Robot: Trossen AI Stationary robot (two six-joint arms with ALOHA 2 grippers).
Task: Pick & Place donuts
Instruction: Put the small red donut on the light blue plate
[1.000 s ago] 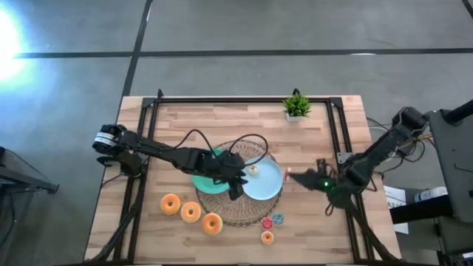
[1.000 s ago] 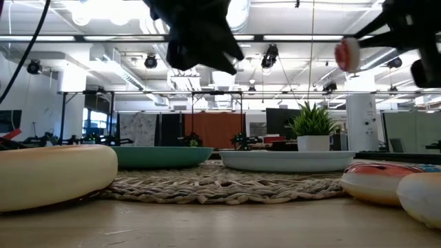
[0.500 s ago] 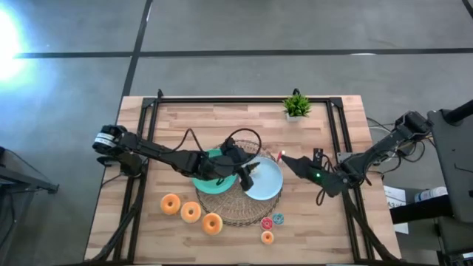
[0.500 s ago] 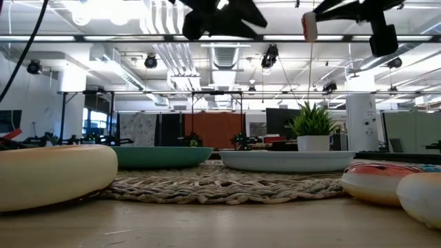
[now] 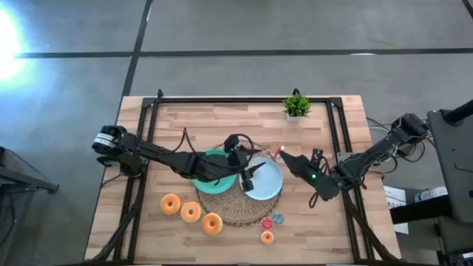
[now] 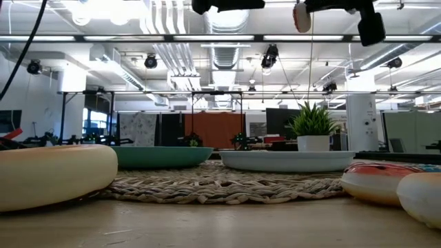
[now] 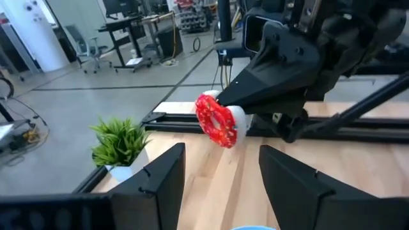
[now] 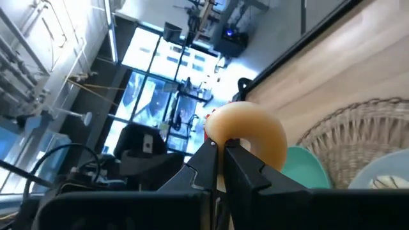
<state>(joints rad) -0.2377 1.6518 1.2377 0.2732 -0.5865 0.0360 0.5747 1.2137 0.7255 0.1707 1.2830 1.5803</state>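
My right gripper [image 5: 285, 157] hangs above the light-blue plate's [image 5: 272, 189] right rim, shut on a small red-frosted donut [image 7: 216, 121], which also shows in the low view [image 6: 301, 16]. My left gripper [image 5: 248, 170] hovers open over the same plate, its fingers [image 7: 160, 182] pointing at that donut. Three larger orange donuts [image 5: 191, 213] lie flat near the mat's left edge. Small red [image 5: 267, 223], blue [image 5: 278, 219] and orange [image 5: 267, 237] donuts lie near its right edge. My right gripper pinches the small donut by its rim [image 8: 225, 142] between the two fingertips [image 8: 209, 158], only at their free ends. The ring stands beyond the tips, its tan back toward my wrist and its red face [image 7: 213, 118] toward the left gripper. It is lifted clear, high above the plate.
A green plate [image 5: 207, 182] and the light-blue plate sit side by side on a round woven mat [image 5: 235, 210]. A small potted plant [image 5: 297, 106] stands at the far edge. A black frame [image 5: 222, 99] runs along the table's sides. Bare wood lies on the right.
My right gripper has carried the small donut up and toward the table's left and far edge, to above the blue plate's rim. My left gripper has risen and shifted toward the far right, over the blue plate.
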